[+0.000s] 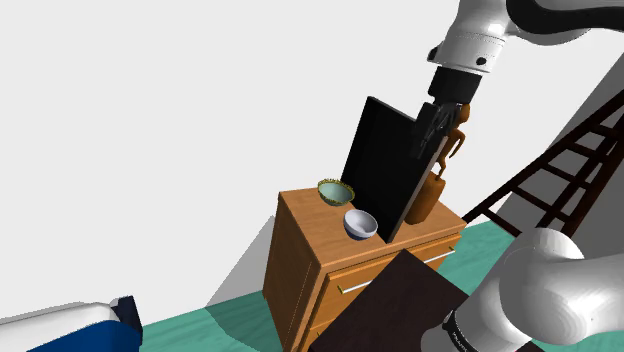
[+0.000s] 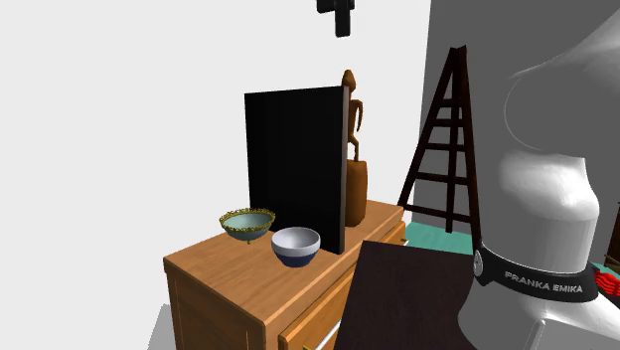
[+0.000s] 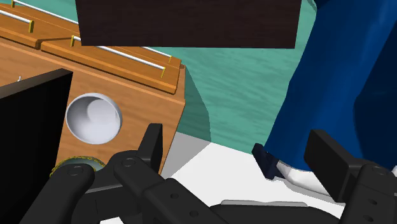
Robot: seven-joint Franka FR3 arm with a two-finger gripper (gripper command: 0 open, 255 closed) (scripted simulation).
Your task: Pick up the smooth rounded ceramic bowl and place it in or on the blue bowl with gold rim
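**Item 1, ceramic bowl**. Rounded, white inside, dark blue outside. It is seen upright on the top of a wooden cabinet, well below the gripper and apart from it. In the wrist view the ceramic bowl lies outside the gap between the fingers, beyond the finger nearer the cabinet. It is touched by nothing.

**Item 2, gripper.** All black, raised high above the cabinet top. The fingers are held wide apart with nothing between them.

**Item 3, gold-rimmed bowl**. Pale blue-green inside, upright and empty. It is placed just beside the ceramic bowl on the same cabinet top, also below the gripper.

**Item 4, black panel**. Flat, stood upright on the cabinet, close behind both bowls and under the gripper.

**Item 5, carved wooden figure**. Brown, set on a rounded base behind the panel.

**Item 6, drawer handles**. White bars with gold ends on the cabinet front.

**Item 7, ladder**. Dark, leaned against the wall past the cabinet.

**Item 8, stand**. Dark brown box beneath the arm.

**Item 9, floor**. Teal.
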